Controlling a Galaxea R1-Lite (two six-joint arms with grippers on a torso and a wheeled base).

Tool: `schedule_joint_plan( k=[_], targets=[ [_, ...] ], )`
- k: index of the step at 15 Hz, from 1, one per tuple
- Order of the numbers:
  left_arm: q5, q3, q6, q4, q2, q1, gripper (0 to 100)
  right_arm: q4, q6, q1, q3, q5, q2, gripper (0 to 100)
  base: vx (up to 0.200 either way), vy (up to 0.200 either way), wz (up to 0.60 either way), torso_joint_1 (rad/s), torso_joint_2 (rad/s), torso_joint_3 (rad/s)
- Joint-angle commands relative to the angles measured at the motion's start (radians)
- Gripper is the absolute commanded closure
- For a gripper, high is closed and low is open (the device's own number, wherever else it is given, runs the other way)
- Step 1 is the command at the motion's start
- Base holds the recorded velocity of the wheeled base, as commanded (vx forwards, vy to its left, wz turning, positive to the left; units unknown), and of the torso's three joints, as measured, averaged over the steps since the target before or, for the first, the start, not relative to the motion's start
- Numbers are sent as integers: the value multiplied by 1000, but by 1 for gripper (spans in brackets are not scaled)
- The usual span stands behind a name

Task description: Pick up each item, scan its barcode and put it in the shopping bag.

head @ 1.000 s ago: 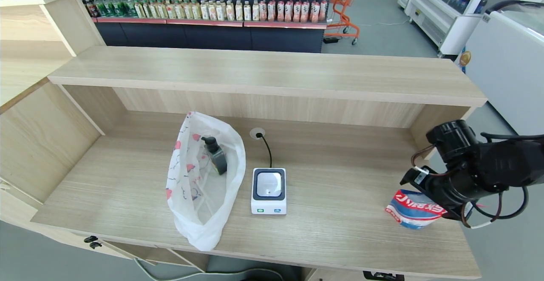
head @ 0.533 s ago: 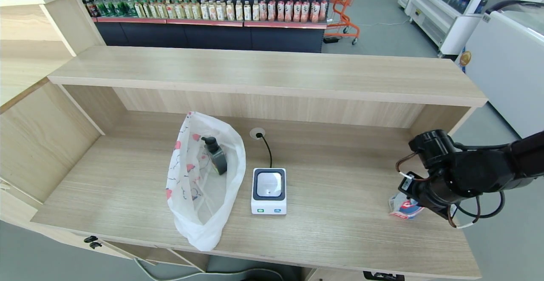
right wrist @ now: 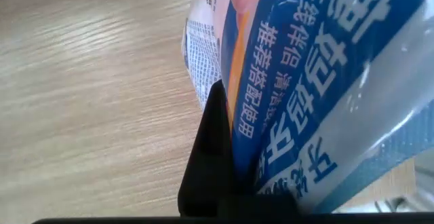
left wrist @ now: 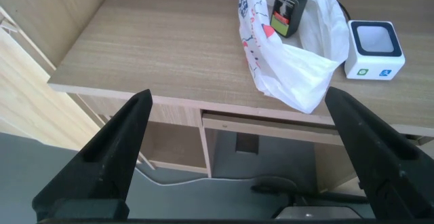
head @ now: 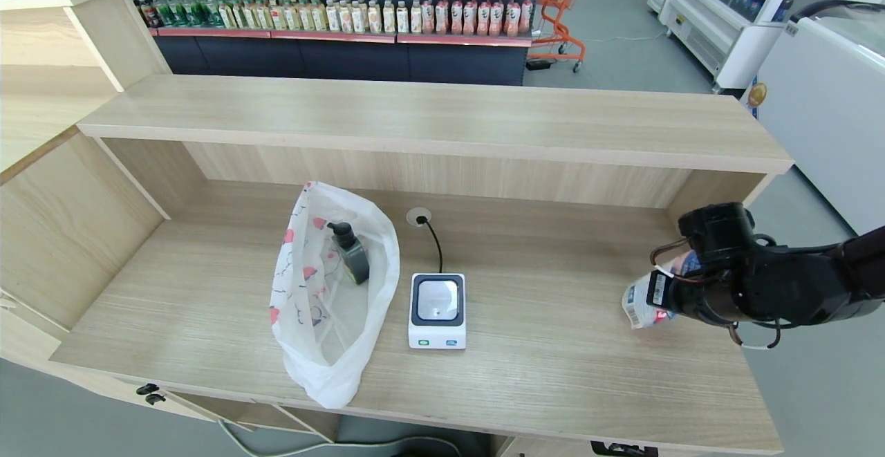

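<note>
- Fingers (left wrist: 115, 149) of the left end effector (left wrist: 237, 102) stand wide apart, empty, left of the scanner (left wrist: 374, 39).
- Bottle (head: 351, 258) sits in the shopping bag (head: 325, 346), just left of the scanner: bagged.
- Packet (head: 636, 307), well right of the scanner, is clamped in the right end effector (head: 658, 292); scanning and bagging remain.

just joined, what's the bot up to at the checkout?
It's running a checkout. The right gripper is shut on a blue and white packet, holding it over the right end of the counter, well short of the scanner at the middle, so the scan isn't done yet. A pump bottle already sits in the shopping bag to the scanner's left. The left gripper hangs open off the counter's front edge, holding nothing.
</note>
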Motion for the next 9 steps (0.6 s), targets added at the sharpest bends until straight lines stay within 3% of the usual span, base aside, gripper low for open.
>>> schedule_joint_plan(
  k=[1, 3, 6, 7, 9],
  targets=[
    [0, 0, 0, 0, 0, 0, 0, -103, -161, -6, 82, 151, -123, 100, 0, 0, 0, 0, 0, 0],
    [0, 0, 0, 0, 0, 0, 0, -186, -515, -94, 193, 553, -232, 100, 0, 0, 0, 0, 0, 0],
    [0, 0, 0, 0, 0, 0, 0, -182, -892, -230, 265, 1182, -301, 100, 0, 0, 0, 0, 0, 0],
    [0, 1, 0, 0, 0, 0, 0, -182, -981, -246, 275, 1297, -306, 100, 0, 0, 0, 0, 0, 0],
    [0, 0, 0, 0, 0, 0, 0, -182, -1118, -246, 289, 1423, -307, 100, 0, 0, 0, 0, 0, 0]
  ],
)
